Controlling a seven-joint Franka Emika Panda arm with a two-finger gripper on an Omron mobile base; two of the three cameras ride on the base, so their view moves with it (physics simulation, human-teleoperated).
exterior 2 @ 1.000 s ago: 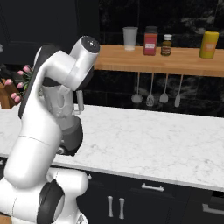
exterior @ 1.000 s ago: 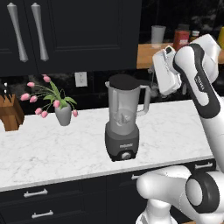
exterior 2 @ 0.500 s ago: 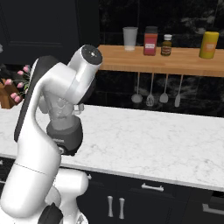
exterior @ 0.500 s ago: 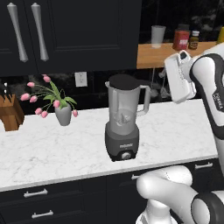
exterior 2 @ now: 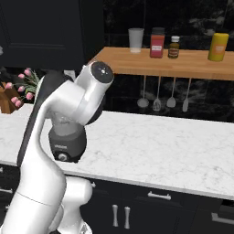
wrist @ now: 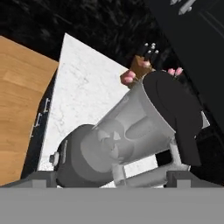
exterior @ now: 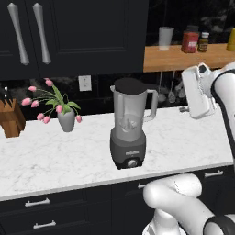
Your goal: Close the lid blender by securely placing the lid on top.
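Note:
The blender (exterior: 128, 133), a clear grey jar on a dark base with a round front knob, stands mid-counter. The black lid (exterior: 129, 85) rests flat across the jar's rim. My gripper (exterior: 189, 104) hangs to the right of the jar at about rim height, apart from it, open and empty. In the hand view the blender (wrist: 118, 144) lies tilted with the lid (wrist: 175, 105) on its mouth and the tab toward the handle; the gripper (wrist: 111, 178) spans the bottom, open. In the right base view my arm covers the jar, leaving the blender base (exterior 2: 67, 145) visible.
A grey vase of pink tulips (exterior: 66, 118) and a wooden knife block (exterior: 10, 120) stand at the counter's left. A wooden shelf (exterior 2: 192, 64) above the right side carries a cup and jars, with utensils (exterior 2: 157, 98) hanging under it. Dark cabinets (exterior: 69, 36) hang overhead.
My hand has moved right and slightly down, away from the blender's top. The blender with its lid has stayed put, and the jaws have stayed open.

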